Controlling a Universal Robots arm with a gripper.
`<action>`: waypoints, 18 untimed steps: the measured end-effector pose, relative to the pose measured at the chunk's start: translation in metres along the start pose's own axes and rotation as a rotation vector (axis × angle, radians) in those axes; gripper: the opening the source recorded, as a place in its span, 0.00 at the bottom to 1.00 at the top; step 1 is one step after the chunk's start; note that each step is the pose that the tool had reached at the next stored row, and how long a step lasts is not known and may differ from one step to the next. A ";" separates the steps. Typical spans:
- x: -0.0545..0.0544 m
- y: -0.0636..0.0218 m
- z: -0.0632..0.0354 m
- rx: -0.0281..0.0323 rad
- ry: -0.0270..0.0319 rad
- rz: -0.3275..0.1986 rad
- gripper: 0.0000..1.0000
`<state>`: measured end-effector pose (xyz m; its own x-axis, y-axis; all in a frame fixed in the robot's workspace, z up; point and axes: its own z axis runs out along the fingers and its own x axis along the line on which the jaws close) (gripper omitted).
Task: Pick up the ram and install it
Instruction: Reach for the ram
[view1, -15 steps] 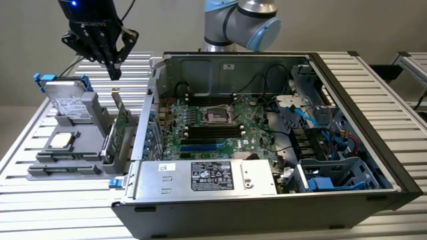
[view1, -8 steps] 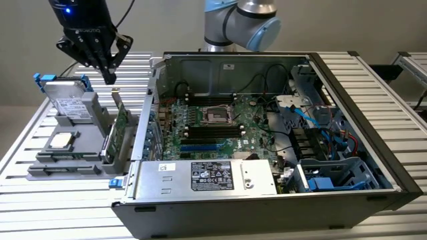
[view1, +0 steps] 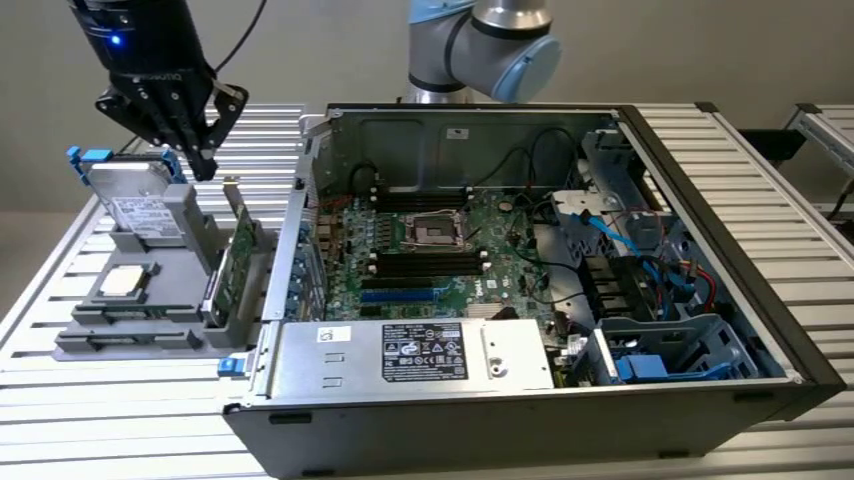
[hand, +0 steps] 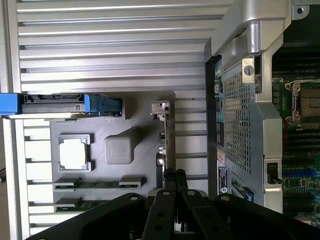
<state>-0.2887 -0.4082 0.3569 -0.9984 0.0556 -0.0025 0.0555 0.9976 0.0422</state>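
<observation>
**One shut gripper (view1: 203, 168), ram (hand: 97, 184) not yet picked**

Exterior view: the arm hangs over the far end of a grey tray (view1: 160, 292) at the exterior view's left; the fingers are pressed together with nothing between them. Below the tips are a hard drive (view1: 134, 200) and an upright expansion card (view1: 243, 255). The open computer case (view1: 694, 300) sits just right of the tray, with its motherboard (view1: 427, 250) exposed. The ram slots run along the tray's near edge, well nearer than the gripper and lower; the sticks are too small here to make out.

Wrist view: the closed fingertips line up with the thin edge of the expansion card; the ram stands edge-up in a clipped holder slot, and a second green stick seems to lie in the slot beside it. The ram is off to one side of the fingertips, apart and not touched; a CPU chip (hand: 74, 152) sits just beyond it.

Handling, as a judgement: likely light, stiff, thin and fragile; chips and edge contacts are best left alone. Pinch across the two flat faces near mid-length at the exposed top edge; expect a narrow grip and a slippery board.
</observation>
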 end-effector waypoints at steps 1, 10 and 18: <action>0.002 -0.0006 0.0013 0.0000 0.0005 0.000 0.10; 0.021 -0.0113 0.0102 0.0001 0.0019 -0.002 0.10; 0.034 -0.0284 0.0154 0.0001 0.0022 -0.003 0.10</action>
<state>-0.3243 -0.4340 0.3403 -0.9986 0.0525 -0.0004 0.0525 0.9977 0.0421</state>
